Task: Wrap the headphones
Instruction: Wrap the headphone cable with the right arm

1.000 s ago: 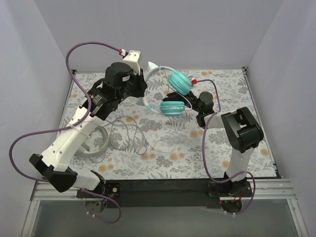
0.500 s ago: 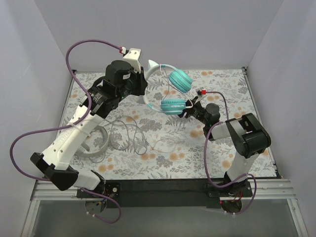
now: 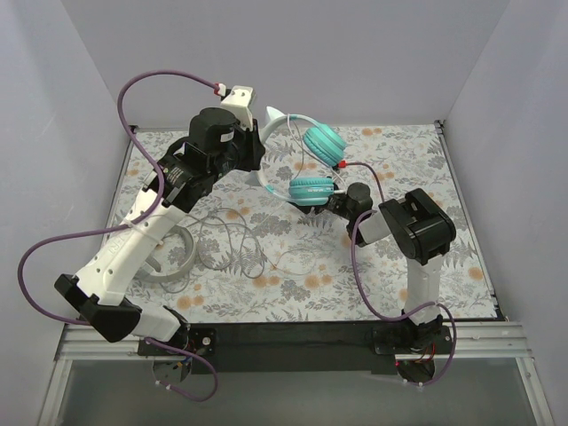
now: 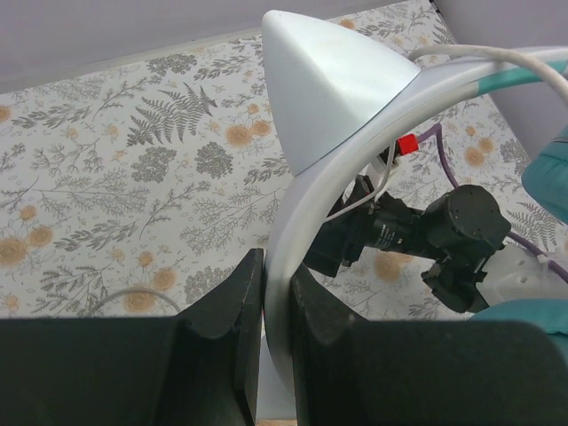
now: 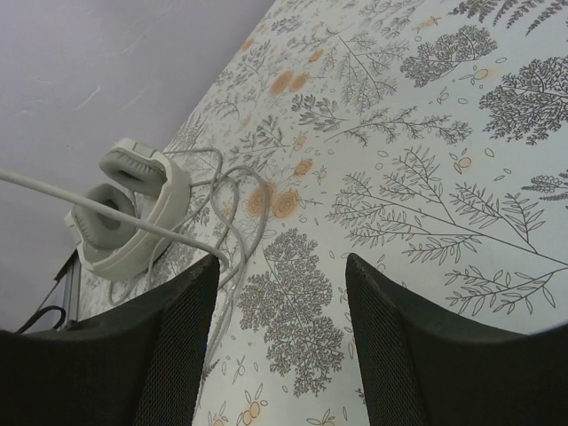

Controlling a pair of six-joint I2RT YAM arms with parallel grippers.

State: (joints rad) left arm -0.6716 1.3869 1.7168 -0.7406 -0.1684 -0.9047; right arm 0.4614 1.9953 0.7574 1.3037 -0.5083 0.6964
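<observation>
My left gripper [image 3: 264,175] is shut on the pale headband [image 4: 311,195] of the teal headphones and holds them above the table's far middle. Their two teal ear cups [image 3: 323,144] hang to the right, the lower one [image 3: 311,188] just above my right gripper [image 3: 330,202]. My right gripper [image 5: 284,302] is open and empty, low over the mat. A thin white cord [image 5: 98,202] runs past its left finger, ungripped. The white-grey headphones [image 5: 124,213] lie on the mat at the left [image 3: 169,257], partly under my left arm, with their grey cable [image 3: 235,248] in loose loops.
The floral mat [image 3: 399,169] covers the table inside grey walls. Thick purple robot cables [image 3: 359,266] loop beside both arms. My right arm's forearm [image 3: 417,231] stands on the right half.
My right gripper pulled back from beside the teal cups, then came in low and left under the lower cup. My left gripper still holds the headband, hardly moved.
</observation>
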